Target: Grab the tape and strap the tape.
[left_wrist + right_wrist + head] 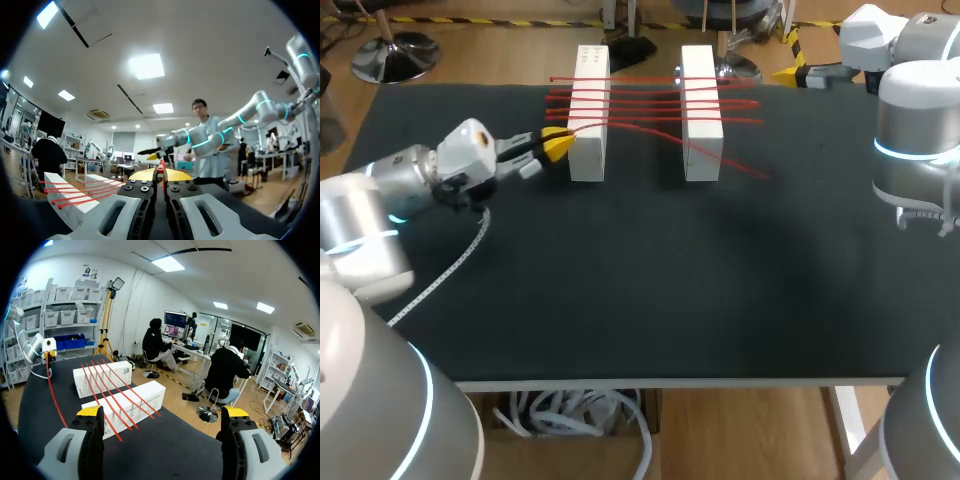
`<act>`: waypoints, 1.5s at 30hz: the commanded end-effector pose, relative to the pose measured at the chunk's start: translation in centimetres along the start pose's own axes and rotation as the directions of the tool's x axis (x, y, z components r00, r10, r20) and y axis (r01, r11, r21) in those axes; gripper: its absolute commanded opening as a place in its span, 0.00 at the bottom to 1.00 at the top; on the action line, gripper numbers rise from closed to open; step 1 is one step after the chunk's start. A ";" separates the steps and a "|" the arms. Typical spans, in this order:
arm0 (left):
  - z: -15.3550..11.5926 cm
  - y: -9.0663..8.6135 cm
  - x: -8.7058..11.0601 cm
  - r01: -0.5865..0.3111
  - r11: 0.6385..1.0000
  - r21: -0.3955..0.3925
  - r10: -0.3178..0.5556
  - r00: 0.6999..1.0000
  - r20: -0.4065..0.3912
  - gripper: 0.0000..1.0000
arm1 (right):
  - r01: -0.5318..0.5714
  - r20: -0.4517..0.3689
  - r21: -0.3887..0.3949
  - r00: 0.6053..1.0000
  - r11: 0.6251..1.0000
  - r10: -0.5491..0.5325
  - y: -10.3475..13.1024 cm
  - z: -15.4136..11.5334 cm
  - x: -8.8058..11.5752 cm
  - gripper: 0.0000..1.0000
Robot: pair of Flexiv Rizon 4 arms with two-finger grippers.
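Left hand [557, 144] pinched on red tape [645, 102], strands running crosswise over two white blocks [590, 62], right hand [162, 412] spread apart

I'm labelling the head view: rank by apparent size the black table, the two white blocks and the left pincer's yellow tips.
Largest: black table.
Then the left block and right block, which look alike, so unranked.
Smallest: the yellow tips of the left pincer, shut on the red tape.
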State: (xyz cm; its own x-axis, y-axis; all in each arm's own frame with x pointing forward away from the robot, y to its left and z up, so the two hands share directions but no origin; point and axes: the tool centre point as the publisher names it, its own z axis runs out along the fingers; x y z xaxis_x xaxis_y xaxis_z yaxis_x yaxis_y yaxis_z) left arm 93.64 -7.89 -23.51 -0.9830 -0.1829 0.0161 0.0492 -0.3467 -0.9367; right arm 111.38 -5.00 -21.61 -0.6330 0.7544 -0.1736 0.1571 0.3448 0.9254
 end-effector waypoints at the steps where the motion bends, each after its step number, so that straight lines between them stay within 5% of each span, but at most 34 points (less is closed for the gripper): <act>1: -3.6 -1.5 2.0 -0.004 1.000 0.005 0.004 1.000 0.001 0.00 | 0.000 0.000 0.000 1.000 1.000 0.000 0.0 0.0 0.0 1.00; 14: -6.1 -3.9 3.1 -0.006 0.998 0.067 0.008 1.000 -0.024 0.00 | 0.000 0.000 0.000 1.000 1.000 0.000 0.0 0.0 0.0 1.00; 25: -3.7 -4.7 3.0 0.052 0.986 0.160 -0.051 0.999 -0.015 0.00 | 0.000 0.000 0.000 1.000 1.000 0.000 0.0 0.0 0.0 1.00; 45: -0.2 -11.4 2.5 0.008 0.972 0.233 0.005 0.999 -0.053 0.00 | 0.000 0.000 0.000 1.000 1.000 0.000 0.0 0.0 0.0 1.00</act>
State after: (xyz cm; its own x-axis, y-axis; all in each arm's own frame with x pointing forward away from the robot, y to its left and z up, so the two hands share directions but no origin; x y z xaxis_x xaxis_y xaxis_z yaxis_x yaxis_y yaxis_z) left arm 90.34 -4.07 -13.52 -0.9908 -0.1350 -0.0009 0.0774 -0.5625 -0.8232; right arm 111.38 -5.00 -21.61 -0.6330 0.7544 -0.1736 0.1571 0.3448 0.9254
